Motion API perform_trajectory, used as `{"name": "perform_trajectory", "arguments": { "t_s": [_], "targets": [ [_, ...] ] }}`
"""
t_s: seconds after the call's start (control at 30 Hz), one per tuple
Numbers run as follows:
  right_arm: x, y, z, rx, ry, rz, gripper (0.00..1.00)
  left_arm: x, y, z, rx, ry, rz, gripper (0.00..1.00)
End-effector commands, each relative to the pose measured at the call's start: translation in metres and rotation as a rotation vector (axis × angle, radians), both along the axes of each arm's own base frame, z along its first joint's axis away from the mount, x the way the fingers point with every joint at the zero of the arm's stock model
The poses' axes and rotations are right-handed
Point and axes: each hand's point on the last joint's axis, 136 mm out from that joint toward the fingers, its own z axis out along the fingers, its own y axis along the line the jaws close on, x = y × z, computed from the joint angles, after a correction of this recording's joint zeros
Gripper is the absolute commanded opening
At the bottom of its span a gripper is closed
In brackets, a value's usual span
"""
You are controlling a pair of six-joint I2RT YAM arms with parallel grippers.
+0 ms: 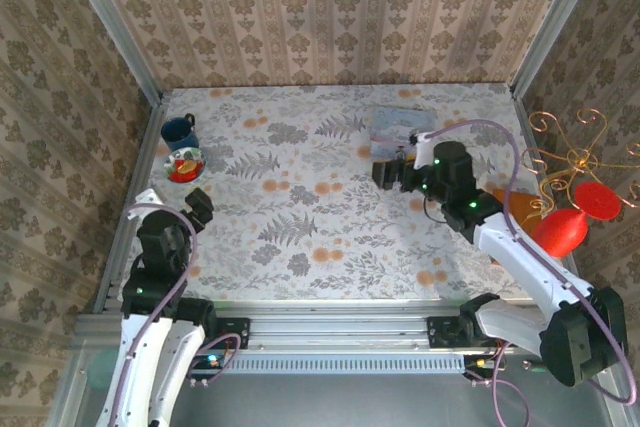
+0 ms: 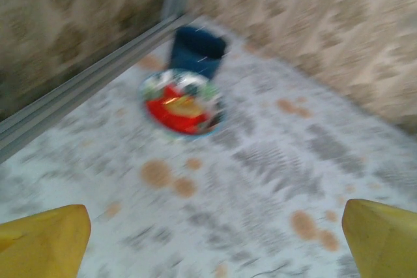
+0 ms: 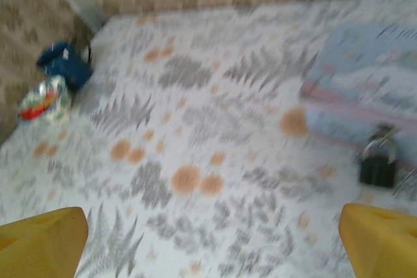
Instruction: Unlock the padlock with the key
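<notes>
The right gripper (image 3: 208,249) stands wide open and holds nothing, with its yellow fingertips (image 3: 381,245) at the two lower corners of the wrist view. The padlock (image 3: 378,162) lies on the table (image 3: 195,128) against the near edge of the tin (image 3: 365,89). It is ahead of the fingertip on the right of that view, apart from it and outside the gap. The left gripper (image 2: 215,239) is also wide open and empty, facing a dish (image 2: 184,102) and a mug (image 2: 197,50).
</notes>
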Motion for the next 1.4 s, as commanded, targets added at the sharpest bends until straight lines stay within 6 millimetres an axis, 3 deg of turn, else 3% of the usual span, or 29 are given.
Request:
{"name": "perform_trajectory", "arguments": {
  "t_s": [0.0, 0.3, 0.6, 0.83, 1.03, 1.23, 1.37],
  "targets": [
    [-0.018, 0.005, -0.022, -0.144, 0.058, 0.015, 1.0, -0.038, 0.033, -0.051, 0.064, 0.272, 0.192, 1.0],
    [-0.019, -0.002, -0.069, -0.21, 0.011, -0.04, 1.0, -0.022, 0.051, -0.105, -0.062, 0.45, 0.281, 1.0],
    [-0.015, -0.003, -0.077, -0.249, 0.038, -0.074, 1.0, -0.021, 0.082, -0.138, -0.226, 0.5, 0.395, 1.0],
    [-0.026, -0.003, -0.075, -0.236, 0.041, -0.097, 1.0, -0.022, 0.065, -0.157, -0.325, 0.525, 0.331, 1.0],
    [-0.026, 0.002, -0.067, -0.218, 0.032, -0.098, 1.0, -0.027, 0.041, -0.166, -0.44, 0.498, 0.327, 0.9],
    [-0.025, 0.006, -0.061, -0.216, 0.026, -0.092, 1.0, -0.038, 0.038, -0.171, -0.429, 0.515, 0.379, 0.89],
    [-0.03, 0.003, -0.06, -0.214, 0.031, -0.099, 1.0, -0.043, 0.028, -0.184, -0.525, 0.509, 0.4, 0.88]
  ]
}}
